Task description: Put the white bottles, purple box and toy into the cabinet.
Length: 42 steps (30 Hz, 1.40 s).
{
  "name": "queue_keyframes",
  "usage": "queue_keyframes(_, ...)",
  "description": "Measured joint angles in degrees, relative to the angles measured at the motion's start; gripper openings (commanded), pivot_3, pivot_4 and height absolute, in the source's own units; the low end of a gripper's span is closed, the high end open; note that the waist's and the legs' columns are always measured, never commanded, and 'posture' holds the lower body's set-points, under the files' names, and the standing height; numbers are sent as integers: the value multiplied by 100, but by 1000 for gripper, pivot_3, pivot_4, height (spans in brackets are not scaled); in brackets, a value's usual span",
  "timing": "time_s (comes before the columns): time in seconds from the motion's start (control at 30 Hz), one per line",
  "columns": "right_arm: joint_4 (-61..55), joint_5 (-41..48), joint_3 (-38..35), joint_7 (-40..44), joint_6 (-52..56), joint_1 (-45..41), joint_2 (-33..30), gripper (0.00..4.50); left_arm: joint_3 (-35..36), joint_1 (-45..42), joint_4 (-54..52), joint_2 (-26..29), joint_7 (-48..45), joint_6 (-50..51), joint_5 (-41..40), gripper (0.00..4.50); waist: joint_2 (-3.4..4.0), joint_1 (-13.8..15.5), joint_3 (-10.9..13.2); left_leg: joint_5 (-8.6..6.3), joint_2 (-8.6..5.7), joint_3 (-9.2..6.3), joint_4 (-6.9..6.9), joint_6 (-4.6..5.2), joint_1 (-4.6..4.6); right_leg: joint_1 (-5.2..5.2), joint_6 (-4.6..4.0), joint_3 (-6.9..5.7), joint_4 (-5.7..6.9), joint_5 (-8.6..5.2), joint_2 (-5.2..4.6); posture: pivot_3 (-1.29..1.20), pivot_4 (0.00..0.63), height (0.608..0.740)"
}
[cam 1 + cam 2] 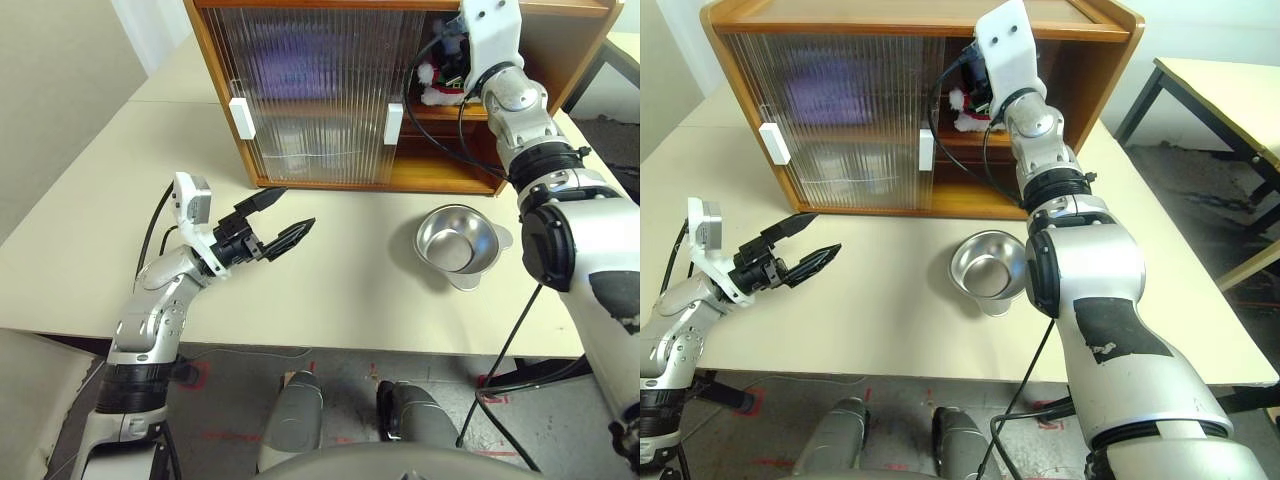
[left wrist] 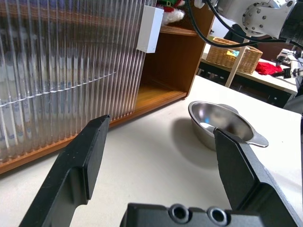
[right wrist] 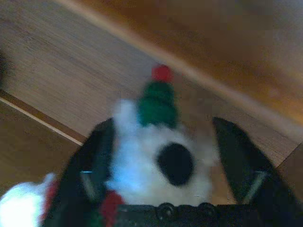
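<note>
Toy [image 3: 156, 151]: small white plush bear, green hat tipped with a red pompom, dark round patch on its front, red and green at the neck.

Head views: toy [image 1: 437, 88] sits on the upper shelf in the open right bay of the cabinet [image 1: 300, 180], an orange-brown wooden unit with ribbed translucent sliding doors and white handles, standing on the pale desk [image 1: 340, 280]. Right arm reaches up into that bay. A purple blur shows behind the ribbed door, upper shelf. Steel bowl [image 1: 458, 243] rests on the desk in front of the cabinet. Left tool [image 1: 272, 222] hovers over the desk, well apart from the bowl, fingers spread wide, empty.

Left wrist view: both black fingers [image 2: 80, 161] far apart; cabinet door, bowl [image 2: 222, 125] beyond.

Right wrist view: right tool [image 3: 165, 142] fingers stand wide on either side of the bear; whether they touch the plush cannot be told.
</note>
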Motion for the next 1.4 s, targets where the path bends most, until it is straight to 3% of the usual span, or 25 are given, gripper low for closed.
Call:
queue_keyframes(0.57,-14,99,-89,-57,-82,137,-192,4463,-131,-132,140,-111,-125,-1,8,4500,-1,-41,0,2,3,2,4,3,-1,3,4,1,0,4,-2,161,85,740)
queue_keyframes(1.0,-23,934,-737,888,239,167,-78,4463,-229,-254,282,-213,-202,-17,16,4500,-1,-233,-1,6,-1,7,10,9,2,7,7,0,2,11,3,155,88,740)
queue_keyframes(1.4,-53,908,-695,1052,285,167,-57,4463,-235,-244,281,-269,-210,-17,15,4500,-1,-247,0,7,-1,7,13,12,5,7,3,1,3,17,3,143,90,740)
